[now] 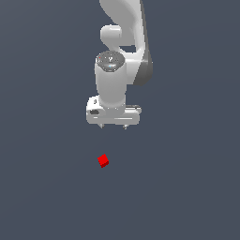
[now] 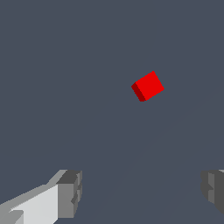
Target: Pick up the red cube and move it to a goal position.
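The red cube (image 1: pixel 103 161) is a small bright-red block lying on the dark grey floor, turned at an angle. It also shows in the wrist view (image 2: pixel 148 86). My white gripper (image 1: pixel 113 126) hangs above the floor, pointing down, with the cube lower in the exterior view and slightly to its left, clearly apart from it. In the wrist view the two grey fingertips (image 2: pixel 70 193) stand wide apart with nothing between them. The gripper (image 2: pixel 142 194) is open and empty.
The white arm (image 1: pixel 123 42) rises behind the gripper toward the upper edge of the exterior view. The plain dark grey floor (image 1: pixel 187 187) surrounds the cube on all sides.
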`<state>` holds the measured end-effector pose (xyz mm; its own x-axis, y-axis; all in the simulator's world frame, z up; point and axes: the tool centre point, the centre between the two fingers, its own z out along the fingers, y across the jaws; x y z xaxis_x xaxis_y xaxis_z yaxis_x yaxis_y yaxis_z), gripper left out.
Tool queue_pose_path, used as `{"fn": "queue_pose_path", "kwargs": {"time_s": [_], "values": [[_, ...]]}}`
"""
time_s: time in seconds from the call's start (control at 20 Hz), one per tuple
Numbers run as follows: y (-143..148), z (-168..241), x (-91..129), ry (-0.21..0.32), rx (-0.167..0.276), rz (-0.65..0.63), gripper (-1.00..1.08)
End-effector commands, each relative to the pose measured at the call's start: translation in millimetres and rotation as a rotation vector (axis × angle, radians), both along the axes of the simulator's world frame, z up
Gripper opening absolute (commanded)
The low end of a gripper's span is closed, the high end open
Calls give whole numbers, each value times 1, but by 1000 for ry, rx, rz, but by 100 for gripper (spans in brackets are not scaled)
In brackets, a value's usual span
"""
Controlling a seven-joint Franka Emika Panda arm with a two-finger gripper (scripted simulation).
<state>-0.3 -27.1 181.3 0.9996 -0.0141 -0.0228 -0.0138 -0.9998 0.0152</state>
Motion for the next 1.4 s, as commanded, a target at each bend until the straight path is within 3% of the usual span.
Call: {"fn": "queue_pose_path", "kwargs": {"time_s": [0.0,0.7,1.35], "values": [[0,0,0,0,0,0,100],[-16,-33,14,-4,5,111,100],[-45,-115,59,-13,16,387,100]]}}
